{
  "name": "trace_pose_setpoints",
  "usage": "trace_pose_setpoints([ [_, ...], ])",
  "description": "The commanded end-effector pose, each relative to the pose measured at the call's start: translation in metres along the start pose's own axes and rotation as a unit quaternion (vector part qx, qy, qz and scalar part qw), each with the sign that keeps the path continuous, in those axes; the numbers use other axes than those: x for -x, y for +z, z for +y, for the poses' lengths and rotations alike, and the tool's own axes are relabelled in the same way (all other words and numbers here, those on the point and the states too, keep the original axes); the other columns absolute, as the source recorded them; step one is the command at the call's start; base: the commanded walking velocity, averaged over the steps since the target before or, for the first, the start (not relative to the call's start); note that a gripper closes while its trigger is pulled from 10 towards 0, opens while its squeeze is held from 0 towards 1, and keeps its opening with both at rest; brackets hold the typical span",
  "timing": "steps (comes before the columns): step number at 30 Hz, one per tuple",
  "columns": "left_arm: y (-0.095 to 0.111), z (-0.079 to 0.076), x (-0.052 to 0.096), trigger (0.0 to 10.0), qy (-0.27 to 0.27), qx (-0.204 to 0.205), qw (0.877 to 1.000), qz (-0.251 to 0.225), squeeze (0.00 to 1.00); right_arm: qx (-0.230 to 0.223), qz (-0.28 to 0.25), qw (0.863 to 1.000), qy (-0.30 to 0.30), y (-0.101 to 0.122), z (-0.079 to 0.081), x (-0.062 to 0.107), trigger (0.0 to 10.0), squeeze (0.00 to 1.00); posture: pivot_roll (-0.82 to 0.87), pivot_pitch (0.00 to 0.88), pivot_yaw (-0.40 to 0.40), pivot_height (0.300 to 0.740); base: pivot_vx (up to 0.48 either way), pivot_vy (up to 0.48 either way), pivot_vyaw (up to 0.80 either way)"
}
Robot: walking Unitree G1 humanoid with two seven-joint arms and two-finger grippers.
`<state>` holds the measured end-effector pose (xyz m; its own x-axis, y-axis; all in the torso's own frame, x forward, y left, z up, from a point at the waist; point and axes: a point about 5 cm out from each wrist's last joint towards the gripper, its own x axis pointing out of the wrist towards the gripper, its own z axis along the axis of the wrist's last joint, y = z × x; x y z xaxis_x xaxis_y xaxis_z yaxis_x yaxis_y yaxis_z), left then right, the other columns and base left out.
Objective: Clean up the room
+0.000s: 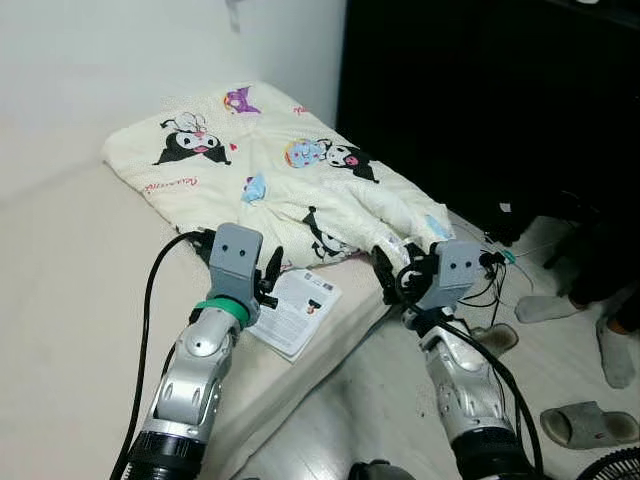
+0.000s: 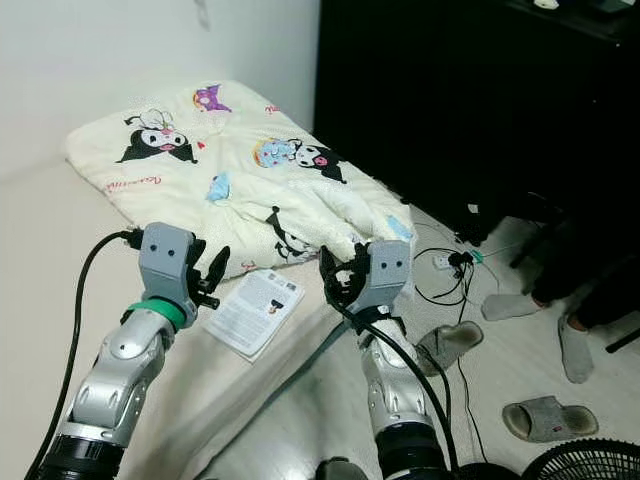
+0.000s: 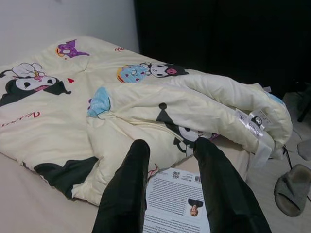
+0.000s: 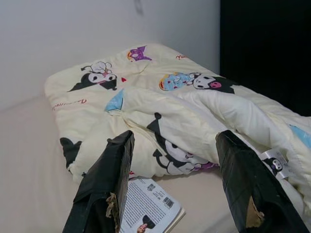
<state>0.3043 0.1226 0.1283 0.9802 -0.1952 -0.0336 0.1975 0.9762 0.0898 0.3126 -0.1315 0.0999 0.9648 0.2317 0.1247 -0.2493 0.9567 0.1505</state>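
Note:
A cream quilt [image 1: 270,160] printed with cartoon characters lies crumpled on the mattress [image 1: 70,300], its folded edge reaching the bed's corner. A white printed booklet [image 1: 295,310] rests on the mattress just in front of the quilt. My left gripper [image 1: 270,275] hovers over the booklet's near end, open, with nothing between its fingers [image 3: 131,179]. My right gripper [image 1: 395,268] is held at the bed's edge close to the quilt's folded corner, open wide and empty. Seen from the right wrist, the booklet [image 4: 148,211] lies below the fingers [image 4: 109,184].
A tall black wardrobe [image 1: 480,90] stands right of the bed. On the floor are cables [image 1: 500,275], grey slippers [image 1: 588,425], and a person's socked feet [image 1: 545,308]. A fan [image 1: 615,465] peeks in at the lower right. A white wall backs the bed.

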Motion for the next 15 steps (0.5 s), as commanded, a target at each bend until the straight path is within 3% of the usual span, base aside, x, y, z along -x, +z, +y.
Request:
trace_pose_setpoints([
  [1, -0.0084, -0.0014, 0.0029, 10.0, -0.003, -0.002, 1.000, 0.014, 0.00, -0.003, 0.009, 1.000, -0.001, -0.0047, 0.0020, 0.0027, 10.0, 0.00, -0.04, 0.023, 0.039, 0.740, 0.000, 0.000, 0.00],
  [15, -0.0068, -0.0027, 0.0034, 10.0, -0.008, 0.000, 1.000, 0.008, 0.00, -0.008, 0.014, 1.000, 0.007, -0.0086, 0.0107, 0.0016, 10.0, 0.00, -0.03, 0.029, 0.044, 0.740, 0.000, 0.000, 0.00],
])
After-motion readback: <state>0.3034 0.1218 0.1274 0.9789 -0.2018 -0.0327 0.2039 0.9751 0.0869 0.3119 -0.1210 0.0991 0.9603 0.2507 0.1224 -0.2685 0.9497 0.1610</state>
